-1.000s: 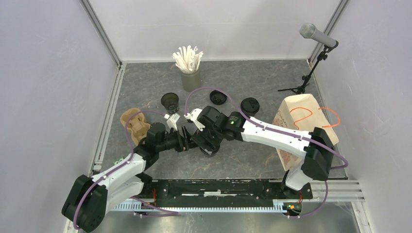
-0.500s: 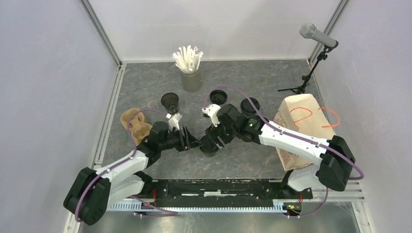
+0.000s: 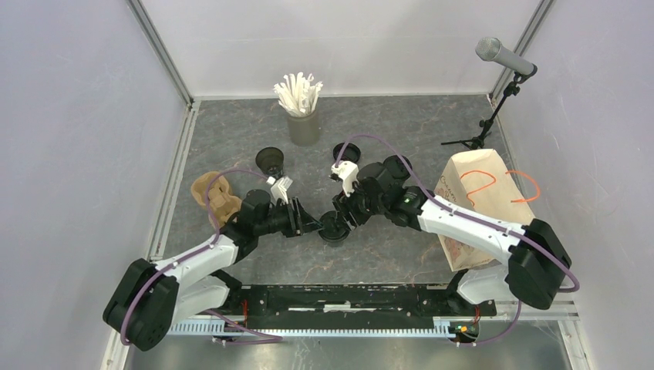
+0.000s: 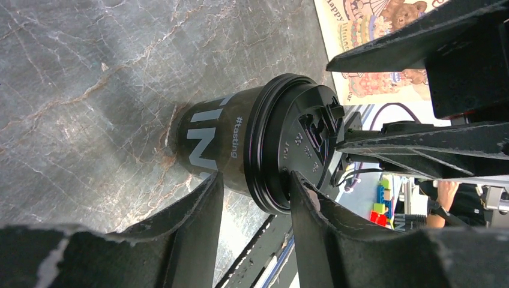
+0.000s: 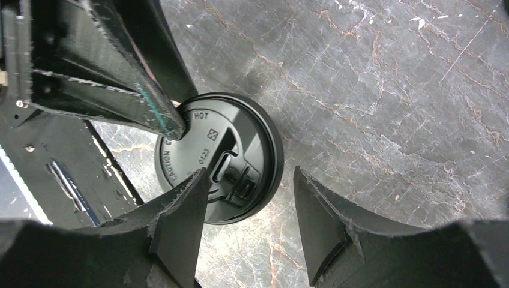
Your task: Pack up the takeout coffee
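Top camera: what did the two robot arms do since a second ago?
The right arm pulled back to the right, so the lidded cup it was covering now shows. The right gripper hangs just beside it. The left gripper slid a little closer to the cup. Neither clearly holds it. The straws, paper bag, brown carrier and open cup stayed put.

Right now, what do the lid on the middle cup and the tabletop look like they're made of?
Lid: black moulded plastic with a slight gloss, judging by its raised lettering and soft sheen. Tabletop: grey marble-look surface with pale veins; real stone or printed laminate, I can't tell.
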